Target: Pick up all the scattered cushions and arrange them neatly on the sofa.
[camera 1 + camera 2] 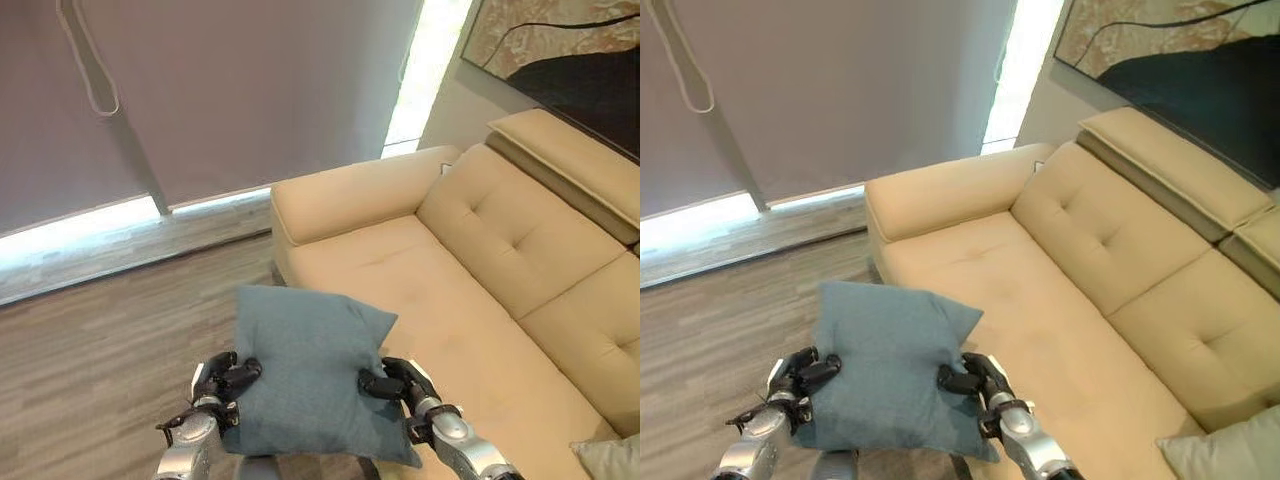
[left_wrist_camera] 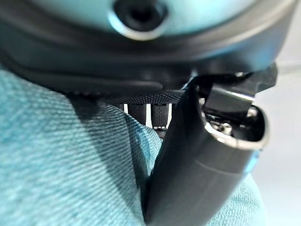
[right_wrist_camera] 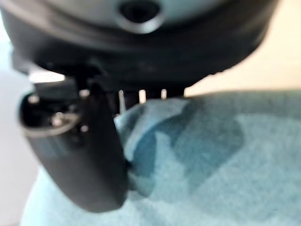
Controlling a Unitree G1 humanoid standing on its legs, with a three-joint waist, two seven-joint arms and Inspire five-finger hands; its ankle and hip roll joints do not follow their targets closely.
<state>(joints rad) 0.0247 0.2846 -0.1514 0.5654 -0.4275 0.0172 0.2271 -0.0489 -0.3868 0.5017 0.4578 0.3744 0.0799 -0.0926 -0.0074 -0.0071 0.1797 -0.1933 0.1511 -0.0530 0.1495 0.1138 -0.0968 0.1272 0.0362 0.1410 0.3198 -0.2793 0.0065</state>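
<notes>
**Above the floor, one cushion in hand, sofa seat not yet reached**

At 6 o'clock in the left eye view: blue cushion (image 1: pixel 310 372) held up off the wooden floor (image 1: pixel 90 350), left hand (image 1: pixel 226 381) pinching its edge at 9 o'clock, right hand (image 1: pixel 392 380) pinching the opposite edge at 3 o'clock. Beige sofa (image 1: pixel 470 300) stretching from 12 toward 4 o'clock, seat bare near the armrest.

Right eye view: same hold; at 4 o'clock, a grey cushion (image 1: pixel 1225 450) already lying on the sofa seat.

Left wrist view: thumb pressed into blue fabric, fingers curled behind the fold.

Right wrist view: thumb and fingers clamped likewise on the cloth.

Judged so far: pickup done, placing and straightening on the seat left.
</notes>
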